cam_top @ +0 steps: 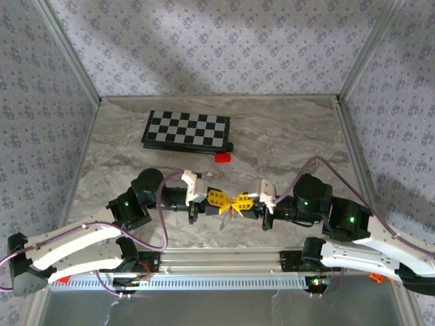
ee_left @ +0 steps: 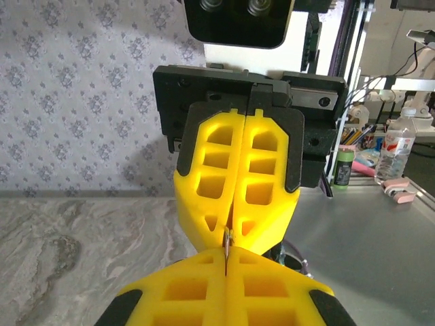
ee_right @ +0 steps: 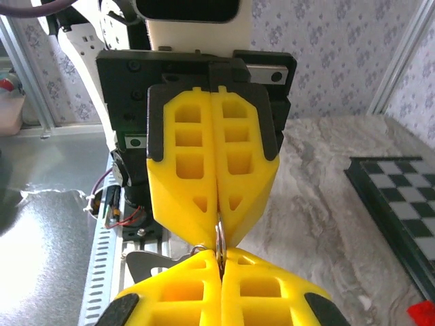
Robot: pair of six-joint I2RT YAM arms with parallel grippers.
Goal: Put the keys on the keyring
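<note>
My two yellow-fingered grippers meet tip to tip above the table's near middle. The left gripper (cam_top: 223,200) comes in from the left and the right gripper (cam_top: 239,202) from the right. Each is shut on the keyring (ee_right: 219,234), a thin silvery ring standing edge-on between the touching tips. In the left wrist view the keyring (ee_left: 226,239) shows as a sliver where my left gripper (ee_left: 228,252) meets the right gripper (ee_left: 231,231). A flat silvery key (ee_right: 146,263) hangs by a small loop just left of my right gripper (ee_right: 219,257), opposite the left gripper (ee_right: 219,223).
A black and white chessboard (cam_top: 187,130) lies at the back of the marble table, with a small red block (cam_top: 222,157) by its near right corner. A metal rail (cam_top: 217,280) runs along the near edge between the arm bases. Patterned walls close three sides.
</note>
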